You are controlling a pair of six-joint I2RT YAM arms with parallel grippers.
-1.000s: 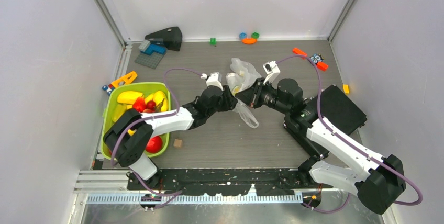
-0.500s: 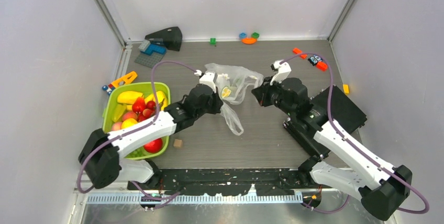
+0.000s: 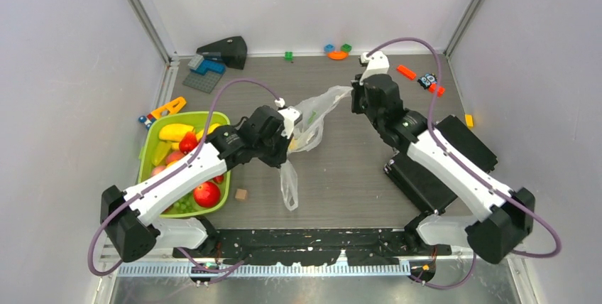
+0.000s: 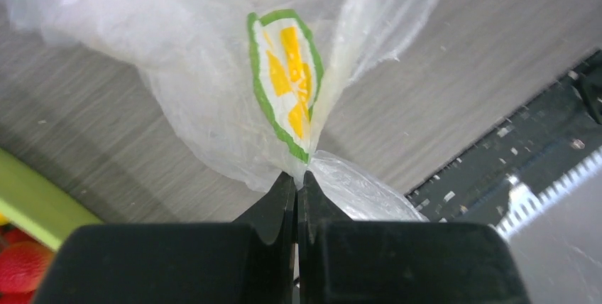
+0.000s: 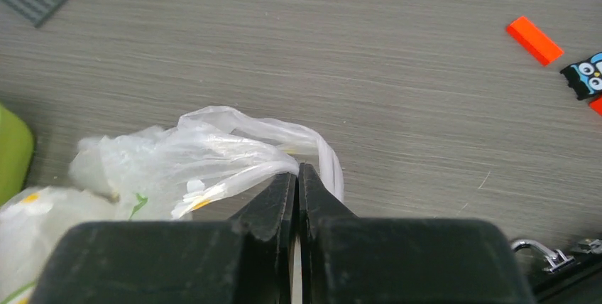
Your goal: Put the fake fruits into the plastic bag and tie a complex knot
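Note:
The thin clear plastic bag point(image 3: 312, 116) with a green and yellow print is stretched above the table between both grippers. My left gripper point(image 3: 289, 133) is shut on its near edge, seen in the left wrist view point(image 4: 299, 175), and a loose tail hangs down. My right gripper point(image 3: 353, 96) is shut on a handle loop at the far right end, seen in the right wrist view point(image 5: 298, 169). The bag point(image 5: 177, 155) looks empty of fruit. The fake fruits point(image 3: 186, 140), yellow bananas, strawberries and a red apple point(image 3: 206, 194), lie in the lime-green tray point(image 3: 150, 149) at the left.
A small brown block point(image 3: 241, 194) lies near the tray. Toy bricks sit along the back: grey-blue plates point(image 3: 204, 73), a black wedge point(image 3: 226, 50), orange and green pieces point(image 3: 338, 51), red ones point(image 3: 419, 77). A black box point(image 3: 465, 148) stands at the right.
Both grippers have pulled apart with the bag. The left moved left and nearer, the right moved back toward the far wall. The bag went from bunched to stretched out, its tail hanging lower.

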